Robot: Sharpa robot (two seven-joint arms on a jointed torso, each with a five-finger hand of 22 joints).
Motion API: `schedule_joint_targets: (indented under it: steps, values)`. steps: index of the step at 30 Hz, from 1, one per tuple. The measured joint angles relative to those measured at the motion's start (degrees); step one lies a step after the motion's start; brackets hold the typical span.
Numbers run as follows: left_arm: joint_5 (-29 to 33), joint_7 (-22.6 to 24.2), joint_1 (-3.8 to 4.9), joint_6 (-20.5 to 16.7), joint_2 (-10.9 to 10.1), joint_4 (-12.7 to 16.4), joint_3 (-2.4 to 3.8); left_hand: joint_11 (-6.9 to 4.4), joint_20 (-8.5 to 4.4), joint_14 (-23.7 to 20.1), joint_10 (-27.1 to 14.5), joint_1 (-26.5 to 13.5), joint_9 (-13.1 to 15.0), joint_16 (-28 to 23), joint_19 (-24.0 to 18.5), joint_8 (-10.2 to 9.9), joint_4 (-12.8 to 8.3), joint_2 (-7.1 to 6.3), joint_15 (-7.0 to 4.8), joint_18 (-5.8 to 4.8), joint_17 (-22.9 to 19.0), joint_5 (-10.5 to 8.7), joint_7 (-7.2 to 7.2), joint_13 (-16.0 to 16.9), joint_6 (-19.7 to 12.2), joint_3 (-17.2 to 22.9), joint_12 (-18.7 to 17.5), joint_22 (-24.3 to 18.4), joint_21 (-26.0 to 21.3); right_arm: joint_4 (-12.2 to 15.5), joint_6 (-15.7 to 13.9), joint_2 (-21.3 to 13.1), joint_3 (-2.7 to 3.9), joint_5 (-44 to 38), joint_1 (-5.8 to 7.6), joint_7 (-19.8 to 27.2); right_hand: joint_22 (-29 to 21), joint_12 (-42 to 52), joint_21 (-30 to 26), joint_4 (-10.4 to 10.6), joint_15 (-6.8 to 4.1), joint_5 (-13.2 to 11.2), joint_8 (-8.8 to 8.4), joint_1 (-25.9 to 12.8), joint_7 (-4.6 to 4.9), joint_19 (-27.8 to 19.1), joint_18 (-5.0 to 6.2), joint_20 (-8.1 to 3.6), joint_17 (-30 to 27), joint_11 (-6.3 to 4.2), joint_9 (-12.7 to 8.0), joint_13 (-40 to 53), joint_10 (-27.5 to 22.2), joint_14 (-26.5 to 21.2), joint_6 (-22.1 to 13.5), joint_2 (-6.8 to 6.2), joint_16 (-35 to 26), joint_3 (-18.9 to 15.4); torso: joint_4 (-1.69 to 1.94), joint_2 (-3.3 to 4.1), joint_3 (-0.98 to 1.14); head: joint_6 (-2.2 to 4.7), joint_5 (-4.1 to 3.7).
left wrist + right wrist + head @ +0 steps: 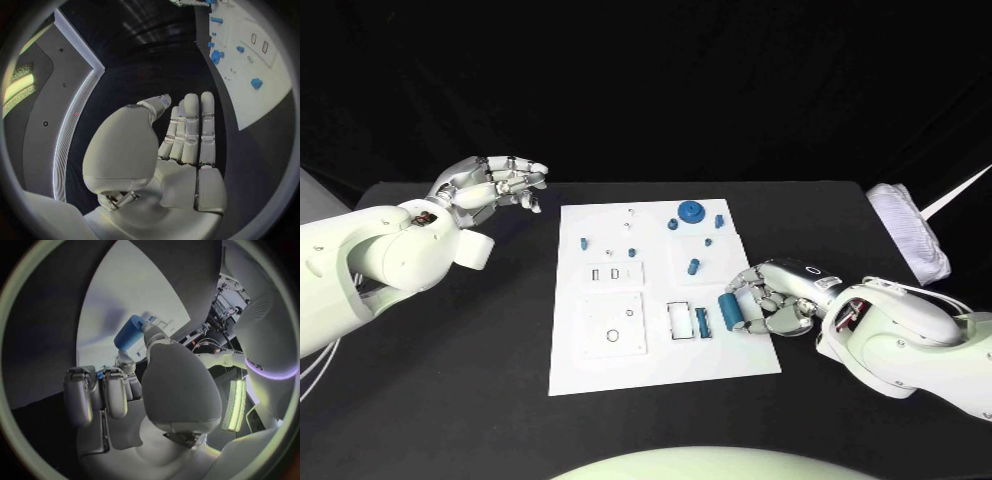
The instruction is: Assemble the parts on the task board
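The right hand [769, 300] is at the right edge of the board [661, 370], well above its lower half; between its thumb and fingers it pinches a blue cylinder [728, 306], and the other fingers are curled in beside it. In the right wrist view the cylinder [128, 333] sticks out past the thumb tip, over the white board [125, 295], and I judge it is held by both ends.

The relation that matters is this: in the head view the cylinder's long axis runs about along the board's long side, toward and away from the robot; just to its left, on the side away from the palm, lies a rectangular slot [679, 320] with the same direction, and between them a smaller blue part [705, 322]. So the slot is near, and a short move to the left should bring the cylinder over it; the small part may be in the way, I cannot tell how close it is.

The left hand [492, 184] is well apart, off the board's upper left corner, above the black table [459, 400]; its fingers [190, 130] are loosely curled and part open, holding nothing. The right hand is clearly the nearer one. More blue parts [691, 211] rest on the board's far half.
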Motion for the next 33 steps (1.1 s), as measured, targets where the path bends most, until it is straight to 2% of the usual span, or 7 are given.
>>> schedule_joint_targets:
  steps: [8, 12, 19, 26, 30, 33]
  values:
    - [-0.01, 0.0, -0.01, 0.05, 0.1, -0.08, 0.0, 0.0, 0.0, 0.0, 0.0, 0.0, 0.0, 0.0, 0.0, 0.0, 0.0, 0.0, 0.0, 0.0, 0.0, 0.0, 0.0, 0.0, 0.0, 0.0, 0.0, 0.0, 0.0, -0.12, 0.0, 0.46, -0.13, -1.91, -0.4, 0.02, -0.01, -0.01, 0.0, -0.05, 0.01, -0.13, 0.0, -0.02, 0.0, 0.0, 0.0, 0.0, -0.01, 0.0, 0.0, -0.02, 0.0, 0.01, 0.0, -0.03, 0.0, 0.34, 0.02, 0.04, -0.05, -0.15, -0.07]
    - [-0.01, 0.0, -0.02, 0.07, 0.05, -0.09, 0.0, 0.0, 0.0, 0.0, 0.0, 0.0, 0.0, 0.0, 0.0, 0.0, 0.0, 0.0, 0.0, 0.0, 0.0, 0.0, 0.0, 0.0, 0.0, 0.0, 0.0, 0.0, 0.0, -0.36, 0.0, 0.69, -0.17, -2.89, -0.65, -0.38, -0.01, -0.57, 0.0, 0.37, 0.02, -0.13, 0.0, -0.92, -0.11, 0.0, 0.01, 0.0, -0.01, -0.19, 0.0, -0.74, 0.19, 0.02, 0.12, -0.93, 0.0, 1.04, 0.07, 0.05, -0.05, -0.21, -0.08]
    - [-0.01, -0.02, -0.02, 0.18, 0.0, -0.12, 0.0, -0.21, 0.0, 0.0, -0.21, 0.0, -0.07, 0.0, 0.0, 0.0, -0.17, 0.0, 0.0, 0.0, 0.01, 0.0, 0.0, -0.07, 0.0, -0.17, 0.0, -0.06, 0.0, -0.51, -0.01, 1.18, -0.21, -4.27, -0.94, -1.52, -0.01, -0.79, -0.21, 1.72, 0.02, -0.35, 0.01, -1.44, -0.2, 0.0, 0.0, 0.0, -0.01, -0.4, 0.0, -1.22, 0.39, 0.02, 0.21, -1.46, 0.0, 2.39, 0.02, 0.04, -0.09, -0.14, -0.04]
    - [-0.01, -0.1, -0.02, 0.35, -0.07, -0.12, 0.0, -0.22, 0.0, 0.0, -0.21, 0.0, -0.07, 0.0, 0.0, 0.0, -0.17, 0.0, 0.0, 0.0, 0.01, 0.0, 0.0, -0.07, 0.0, -0.17, 0.0, -0.06, 0.0, -0.56, -0.11, 1.69, -0.12, -5.29, -1.18, -2.53, -0.02, -1.1, -0.21, 1.87, 0.03, -0.75, 0.02, -2.11, -0.27, 0.0, 0.01, 0.0, -0.01, -0.4, 0.0, -1.36, 0.4, 0.03, 0.28, -2.13, 0.0, 2.54, 0.02, 0.02, -0.1, -0.24, -0.08]
    - [-0.01, -0.14, -0.03, 0.42, -0.13, -0.12, 0.0, -0.22, 0.0, 0.0, -0.21, 0.0, -0.07, 0.0, 0.0, 0.0, -0.17, 0.0, 0.0, 0.0, 0.01, 0.0, 0.0, -0.07, 0.0, -0.17, 0.0, -0.06, 0.0, -0.56, -0.2, 1.79, -0.09, -5.99, -1.28, -3.21, -0.02, -1.41, -0.4, 1.87, 0.03, -0.99, 0.02, -2.41, -0.74, 0.0, 0.01, 0.0, -0.01, -1.03, 0.0, -1.52, 0.81, 0.03, 0.76, -2.43, 0.0, 2.54, 0.02, 0.02, -0.09, -0.23, -0.14]
    - [0.0, -0.17, -0.03, 0.45, -0.16, -0.12, 0.0, -0.22, 0.0, 0.0, -0.21, 0.0, -0.07, 0.0, 0.0, 0.0, -0.17, 0.0, 0.0, 0.0, 0.01, 0.0, 0.0, -0.07, 0.0, -0.17, 0.0, -0.06, 0.0, -0.56, -0.26, 1.86, -0.06, -6.5, -1.3, -3.82, -0.03, -2.12, -0.82, 1.87, 0.03, -1.23, 0.04, -2.89, -1.11, 0.0, 0.01, 0.0, -0.02, -2.03, 0.0, -2.38, 1.02, 0.03, 1.15, -2.92, 0.0, 2.53, 0.02, 0.02, -0.09, -0.23, -0.17]
